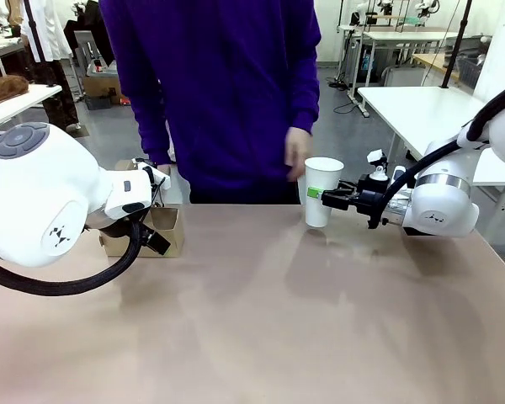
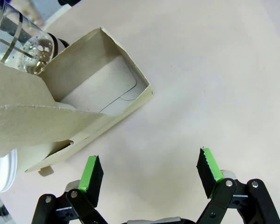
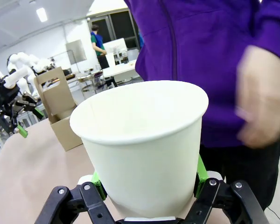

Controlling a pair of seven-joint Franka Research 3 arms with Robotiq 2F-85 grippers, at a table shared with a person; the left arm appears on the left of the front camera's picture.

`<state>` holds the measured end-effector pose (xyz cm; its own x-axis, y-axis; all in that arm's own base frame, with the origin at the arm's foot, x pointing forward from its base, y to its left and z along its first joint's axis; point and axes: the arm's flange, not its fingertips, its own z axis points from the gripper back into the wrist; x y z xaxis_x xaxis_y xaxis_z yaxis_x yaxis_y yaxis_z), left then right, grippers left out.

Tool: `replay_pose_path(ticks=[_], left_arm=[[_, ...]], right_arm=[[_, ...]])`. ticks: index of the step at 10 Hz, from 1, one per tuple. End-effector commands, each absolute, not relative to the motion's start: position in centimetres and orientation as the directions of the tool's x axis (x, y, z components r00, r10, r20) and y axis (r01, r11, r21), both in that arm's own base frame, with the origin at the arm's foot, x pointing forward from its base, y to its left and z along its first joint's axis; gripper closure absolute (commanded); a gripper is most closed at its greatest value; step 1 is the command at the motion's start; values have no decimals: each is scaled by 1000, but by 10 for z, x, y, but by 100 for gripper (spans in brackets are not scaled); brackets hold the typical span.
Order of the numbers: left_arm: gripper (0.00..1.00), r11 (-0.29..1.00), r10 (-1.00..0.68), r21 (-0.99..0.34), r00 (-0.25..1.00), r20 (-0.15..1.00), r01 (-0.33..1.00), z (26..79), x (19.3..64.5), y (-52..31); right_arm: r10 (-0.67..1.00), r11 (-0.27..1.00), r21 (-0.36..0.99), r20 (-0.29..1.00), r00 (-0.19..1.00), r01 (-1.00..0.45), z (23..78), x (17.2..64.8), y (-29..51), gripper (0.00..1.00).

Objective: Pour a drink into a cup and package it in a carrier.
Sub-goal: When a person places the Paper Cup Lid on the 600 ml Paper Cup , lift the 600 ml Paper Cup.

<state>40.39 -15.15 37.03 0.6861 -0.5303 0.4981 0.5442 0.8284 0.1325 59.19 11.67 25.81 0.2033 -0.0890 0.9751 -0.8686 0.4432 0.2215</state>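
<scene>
The cup [image 1: 322, 192], right of centre in the front view, is plain white with no print. The right tool [image 3: 149, 183] is black with bright green pads [image 3: 201, 173]. The left tool [image 2: 150, 170], at the bottom of its wrist view, is the same black and green. The carrier [image 1: 165, 236], at centre left, is kraft brown outside and paler grey-beige inside. The bench [image 1: 261, 320] is a plain, matt pinkish beige. The person's sweater [image 1: 227, 84] is deep purple. The glass pitcher [image 2: 18, 37], at the upper left of the left wrist view, is clear and speckled with small bubbles.
</scene>
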Motion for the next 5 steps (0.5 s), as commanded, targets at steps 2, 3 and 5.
replay_pose_path(ticks=[2,3,5], left_arm=[[0,828,-530,131,686,499,545,371,404,-151],[0,828,-530,131,686,499,545,371,404,-151],[0,828,-530,131,686,499,545,371,404,-151]], right_arm=[[-93,444,218,976,197,-869,261,591,119,20],[-93,444,218,976,197,-869,261,591,119,20],[-93,444,218,976,197,-869,261,591,119,20]])
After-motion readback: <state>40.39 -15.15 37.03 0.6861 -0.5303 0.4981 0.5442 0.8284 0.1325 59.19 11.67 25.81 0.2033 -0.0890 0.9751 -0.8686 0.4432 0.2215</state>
